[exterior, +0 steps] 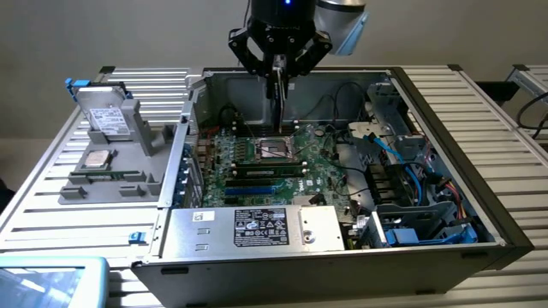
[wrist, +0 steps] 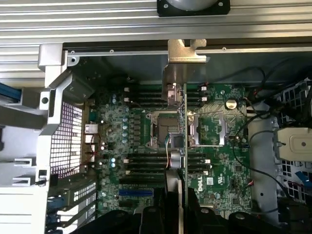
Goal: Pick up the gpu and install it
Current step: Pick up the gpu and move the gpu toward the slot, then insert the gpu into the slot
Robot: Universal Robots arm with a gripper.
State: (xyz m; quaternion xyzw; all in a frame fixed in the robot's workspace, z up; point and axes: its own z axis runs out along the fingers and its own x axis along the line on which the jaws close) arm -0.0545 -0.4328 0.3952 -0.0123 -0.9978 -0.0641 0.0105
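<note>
Slatted aluminium surface (exterior: 488, 109), ribbed, pale grey. At centre frame of the exterior view, an open black sheet-metal computer case (exterior: 488, 199) sits on it. Green motherboard (exterior: 291, 160) on the case floor, with a square CPU socket (exterior: 276, 149). Tangled black and blue cables (exterior: 411, 167) crowd the exterior view's right. Silver labelled power supply (exterior: 256, 228) boxes in the lower centre. Grey moulded tray (exterior: 111, 179) at left. Black pincer (exterior: 279, 67), upper centre, clamped on the gpu (exterior: 279, 102). The gpu is a thin card seen edge-on, hanging upright over the motherboard, with a silver bent bracket (wrist: 178, 73).
</note>
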